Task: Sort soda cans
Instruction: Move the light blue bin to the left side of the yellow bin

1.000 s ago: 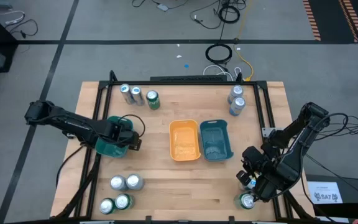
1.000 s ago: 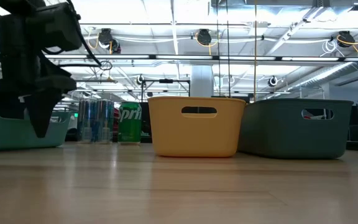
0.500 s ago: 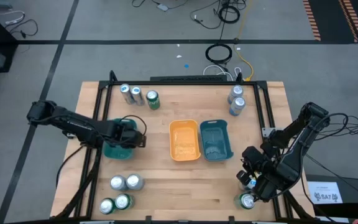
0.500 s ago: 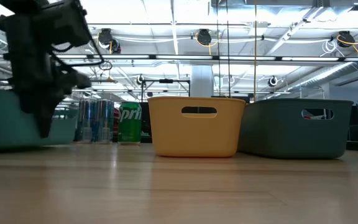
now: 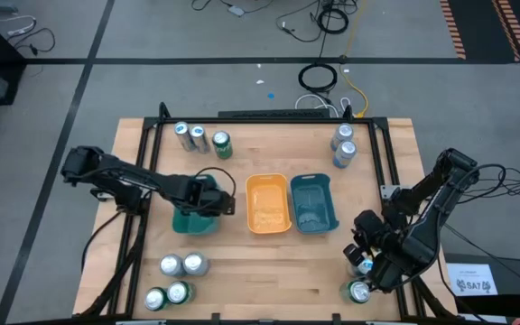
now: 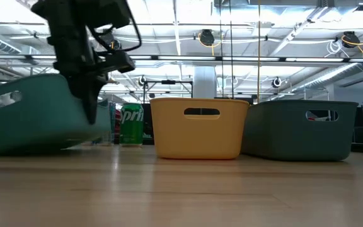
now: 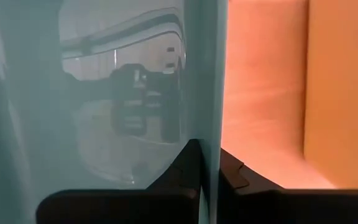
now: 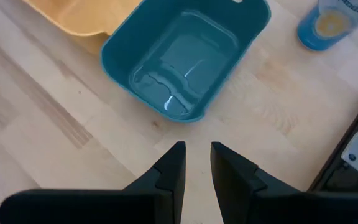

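Note:
The teal tray (image 5: 190, 219) stands left of the yellow tray (image 5: 267, 203) and the blue tray (image 5: 312, 202), and my left gripper (image 5: 217, 200) is shut on its wall. Soda cans stand in groups: three at the far left (image 5: 197, 137), two at the far right (image 5: 343, 146), several at the near left (image 5: 181, 276), and two at the near right (image 5: 359, 292). My right gripper (image 8: 197, 165) hovers near the table's right front, slightly open, with nothing between its fingers. My left gripper pinches the teal tray's wall (image 7: 207, 124) on the side facing the yellow tray, one finger (image 7: 188, 168) inside the tray and one (image 7: 232, 174) outside. The fingers come from above, pointing steeply down. In the low view the tray (image 6: 36, 113) sits tilted, its held side raised.
A black frame (image 5: 382, 153) runs along the table's edges. Bare wood lies in front of the yellow and blue trays. A green can (image 6: 131, 123) shows behind the teal tray in the low view.
My left gripper has gone toward the table's right edge, and the teal tray has come along with it. The tray has slid close to the yellow tray and its held side has tipped up a little.

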`<state>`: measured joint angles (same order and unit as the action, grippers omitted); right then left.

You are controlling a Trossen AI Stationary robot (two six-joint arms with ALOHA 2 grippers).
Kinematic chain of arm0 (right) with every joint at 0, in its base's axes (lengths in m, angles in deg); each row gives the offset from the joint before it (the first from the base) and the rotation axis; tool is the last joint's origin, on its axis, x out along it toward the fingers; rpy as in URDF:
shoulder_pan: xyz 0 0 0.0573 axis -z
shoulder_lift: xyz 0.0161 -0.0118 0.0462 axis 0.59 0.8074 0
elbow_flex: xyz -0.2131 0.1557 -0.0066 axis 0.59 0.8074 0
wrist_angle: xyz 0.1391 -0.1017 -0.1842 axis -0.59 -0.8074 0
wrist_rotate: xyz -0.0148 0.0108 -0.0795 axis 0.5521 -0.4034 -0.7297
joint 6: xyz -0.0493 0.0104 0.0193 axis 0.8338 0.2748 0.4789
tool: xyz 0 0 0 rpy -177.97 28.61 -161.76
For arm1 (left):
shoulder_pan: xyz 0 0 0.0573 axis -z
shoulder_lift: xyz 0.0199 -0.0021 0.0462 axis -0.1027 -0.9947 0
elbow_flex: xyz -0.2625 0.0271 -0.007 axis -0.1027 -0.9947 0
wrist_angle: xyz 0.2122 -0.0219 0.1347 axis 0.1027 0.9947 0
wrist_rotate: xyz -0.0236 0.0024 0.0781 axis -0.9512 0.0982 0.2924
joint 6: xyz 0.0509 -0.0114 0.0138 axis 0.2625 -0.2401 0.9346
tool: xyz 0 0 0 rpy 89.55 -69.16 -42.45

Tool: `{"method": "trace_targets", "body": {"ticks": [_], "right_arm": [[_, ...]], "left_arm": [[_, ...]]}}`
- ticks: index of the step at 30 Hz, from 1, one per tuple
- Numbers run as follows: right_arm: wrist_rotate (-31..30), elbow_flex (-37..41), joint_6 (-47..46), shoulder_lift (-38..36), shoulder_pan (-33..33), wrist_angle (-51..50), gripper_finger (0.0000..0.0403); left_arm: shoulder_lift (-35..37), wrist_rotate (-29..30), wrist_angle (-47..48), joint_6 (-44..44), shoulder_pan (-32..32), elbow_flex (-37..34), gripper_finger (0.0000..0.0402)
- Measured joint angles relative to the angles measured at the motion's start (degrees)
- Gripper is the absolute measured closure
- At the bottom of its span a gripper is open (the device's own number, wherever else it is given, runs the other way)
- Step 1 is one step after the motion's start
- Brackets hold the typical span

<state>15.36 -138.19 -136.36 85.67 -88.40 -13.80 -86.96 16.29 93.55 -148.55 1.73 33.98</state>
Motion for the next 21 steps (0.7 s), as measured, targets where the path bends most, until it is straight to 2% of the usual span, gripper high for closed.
{"method": "trace_targets", "body": {"ticks": [3,8,16,21], "right_arm": [[-1.01,0.02,-3.85,0.0,-0.97,-0.02,0.0335],[-6.56,0.02,-8.6,0.0,-5.24,-0.01,0.0335],[-7.49,0.04,-3.95,-1.14,-9.46,-0.01,0.0335],[-7.55,0.04,-0.7,-3.0,-12.56,-0.03,0.0335]], "left_arm": [[-1.81,-1.25,2.49,1.06,-0.55,2.05,0.0388],[-3.13,-3.04,5.69,-0.67,-1.08,4.02,0.0388],[-4.75,-0.54,3.84,-12.85,0.77,5.81,0.0388],[-11.31,-0.18,4.07,-15.88,1.95,10.57,0.0388]]}}
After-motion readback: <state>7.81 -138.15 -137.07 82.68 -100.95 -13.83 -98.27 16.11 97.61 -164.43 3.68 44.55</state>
